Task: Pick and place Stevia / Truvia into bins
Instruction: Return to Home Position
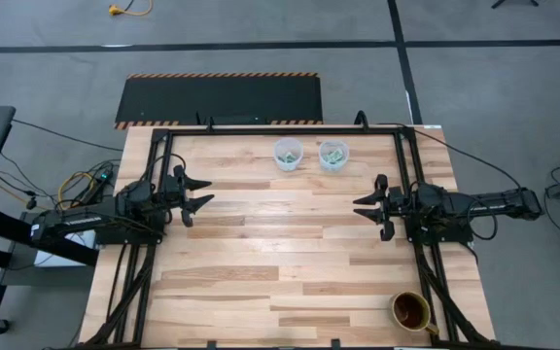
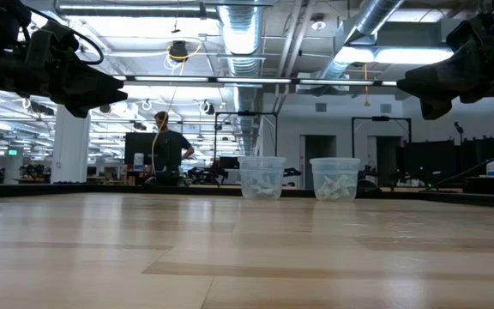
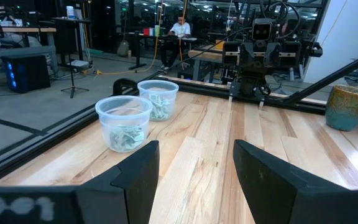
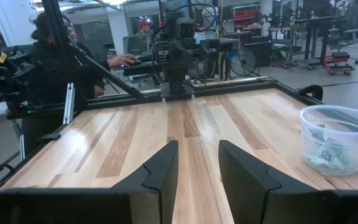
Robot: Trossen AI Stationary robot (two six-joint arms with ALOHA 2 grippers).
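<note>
Left end effector (image 1: 202, 192) and right end effector (image 1: 362, 207) hung above the table (image 1: 280, 262), facing each other, well apart, fingers spread and empty. Stevia packets (image 3: 126, 137) lay inside both clear bins (image 2: 262, 163), side by side near the table's far edge.

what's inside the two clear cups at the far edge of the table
The left clear cup and the right clear cup each hold a small heap of pale green-and-white sweetener packets. The count in either cannot be told: the packets overlap and cover one another.
</note>
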